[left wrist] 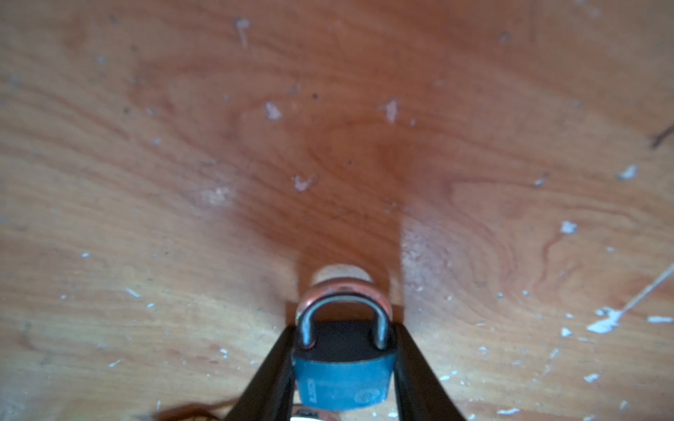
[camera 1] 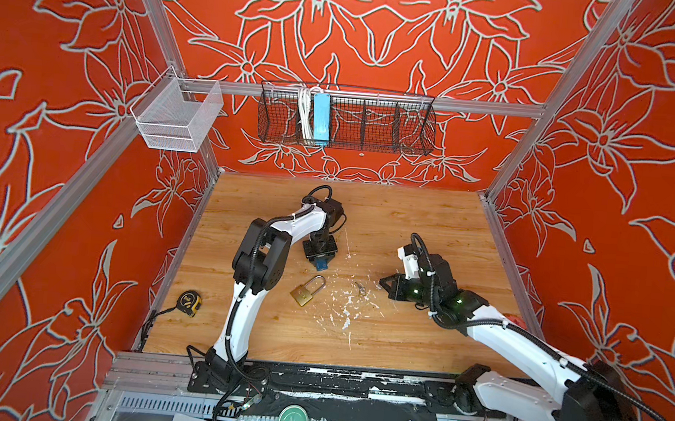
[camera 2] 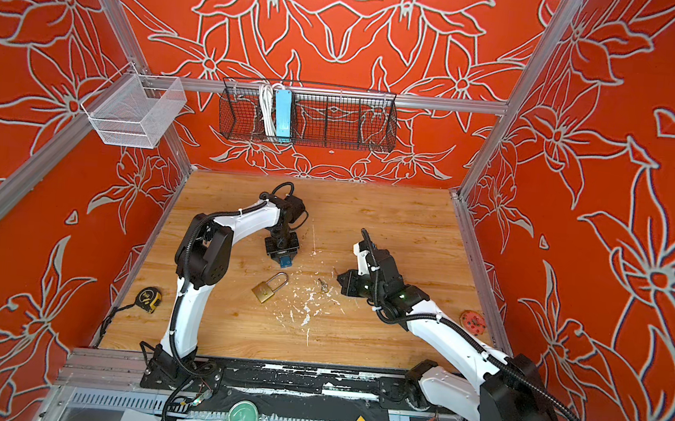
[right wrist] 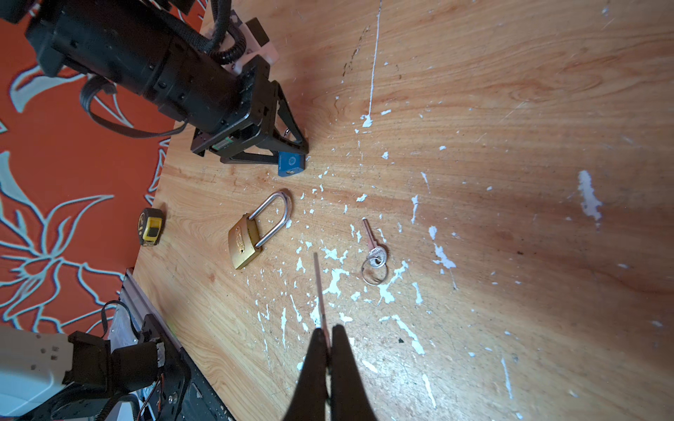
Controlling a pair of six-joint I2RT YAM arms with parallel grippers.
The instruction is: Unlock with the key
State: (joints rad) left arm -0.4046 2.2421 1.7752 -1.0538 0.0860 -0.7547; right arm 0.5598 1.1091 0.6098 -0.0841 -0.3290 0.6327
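The blue padlock (left wrist: pixel 344 375) sits clamped by its body between the two fingers of the left gripper (left wrist: pixel 344 330), its shackle seated in the body at both ends and pointing sideways toward the back of the wooden table (camera 1: pixel 409 226); whether it touches the wood cannot be told. The right gripper (right wrist: pixel 328 330) is pinched tight on a slim key (right wrist: pixel 319 288), seen edge-on, whose blade sticks straight out from the fingertips. Ahead of that gripper and slightly to one side of the blade, a ringed key (right wrist: pixel 372 248) lies flat on the table. A brass padlock (right wrist: pixel 244 244) lies to the blade's other side, between the two grippers and nearer the left one, its long shackle pointing toward the blue padlock. A yellow and black tape measure (camera 1: pixel 189 302) rests at the table's edge, well beyond the left arm from the right gripper
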